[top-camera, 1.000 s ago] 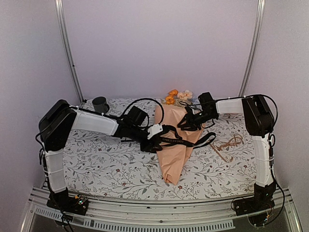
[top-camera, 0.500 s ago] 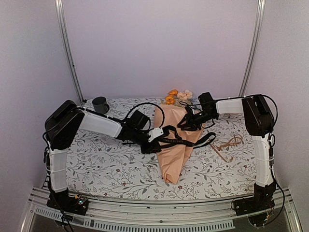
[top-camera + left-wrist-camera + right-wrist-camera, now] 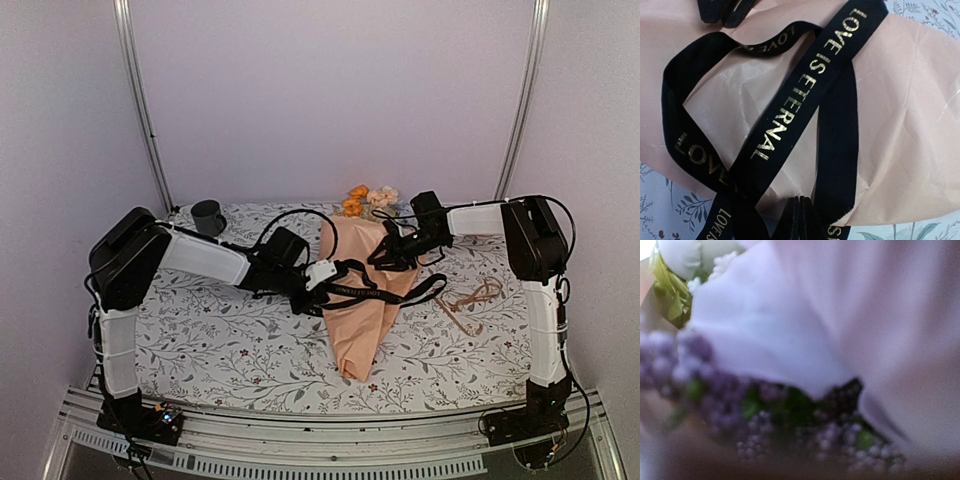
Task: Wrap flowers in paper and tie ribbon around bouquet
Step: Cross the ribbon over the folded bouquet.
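The bouquet (image 3: pixel 362 300) lies in the middle of the table as a peach paper (image 3: pixel 900 115) cone, with orange and peach flowers (image 3: pixel 362 200) sticking out of its far end. A black ribbon (image 3: pixel 378 292) with gold lettering (image 3: pixel 805 90) loops loosely across the cone. My left gripper (image 3: pixel 318 284) sits at the cone's left edge. Its fingers (image 3: pixel 801 220) are pressed together, with ribbon bands passing on either side and nothing seen between them. My right gripper (image 3: pixel 392 252) is closed on the cone's upper right rim. Blurred paper and purple-green flowers (image 3: pixel 790 410) fill the right wrist view, hiding the fingers.
A grey mug (image 3: pixel 208 215) stands at the back left. A thin tan cord (image 3: pixel 470 300) lies tangled to the right of the cone. The floral table cover (image 3: pixel 230 340) spreads under everything, and metal frame posts rise at both back corners.
My left gripper has shut beside the ribbon, and the left arm shifted slightly right. The right arm and the bouquet have not moved.
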Motion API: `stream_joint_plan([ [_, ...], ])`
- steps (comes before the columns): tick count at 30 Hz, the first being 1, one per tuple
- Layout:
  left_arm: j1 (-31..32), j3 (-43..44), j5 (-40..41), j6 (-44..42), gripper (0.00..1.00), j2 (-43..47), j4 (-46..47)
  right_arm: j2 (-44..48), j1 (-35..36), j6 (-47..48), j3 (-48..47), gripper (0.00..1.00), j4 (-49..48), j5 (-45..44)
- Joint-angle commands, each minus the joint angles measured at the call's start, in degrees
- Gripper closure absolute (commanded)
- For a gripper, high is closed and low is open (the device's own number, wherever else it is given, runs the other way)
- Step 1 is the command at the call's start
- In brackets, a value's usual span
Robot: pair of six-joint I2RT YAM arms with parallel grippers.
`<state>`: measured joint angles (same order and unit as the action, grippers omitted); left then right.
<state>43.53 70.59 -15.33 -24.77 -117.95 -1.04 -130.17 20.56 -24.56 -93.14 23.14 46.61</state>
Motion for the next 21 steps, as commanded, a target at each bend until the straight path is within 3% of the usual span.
stream_joint_plan([
  [1,1.2,-1.2,-1.9,1.2,1.0,4.6,1.8,-1.3,-0.2,-0.1,1.7,0.66,2.9,-1.4],
  [4,3.6,-1.7,-3.8,0.4,1.0,8.1,1.8,-1.5,-0.2,-0.1,1.7,0.66,2.8,-1.3],
  [8,5.2,-3.1,-0.1,-0.4,0.98,9.0,1.5,-1.2,-0.1,-0.2,2.0,0.66,2.8,-1.3],
  [10,4.8,-2.9,3.8,-1.0,0.76,8.0,0.3,-1.0,-0.1,-0.1,2.1,0.66,2.8,-1.3],
  [12,3.8,-0.4,5.3,-1.0,0.64,6.1,-3.7,-1.0,-0.1,0.0,2.2,0.66,2.8,-1.4],
  [16,0.3,8.0,-2.0,3.6,0.57,-0.9,-14.3,-1.1,-0.2,0.0,2.3,0.66,2.7,-1.6],
  [21,-1.5,9.2,-6.7,7.2,0.47,-3.2,-15.3,-1.0,-0.1,-0.1,2.6,0.66,2.5,-1.7],
])
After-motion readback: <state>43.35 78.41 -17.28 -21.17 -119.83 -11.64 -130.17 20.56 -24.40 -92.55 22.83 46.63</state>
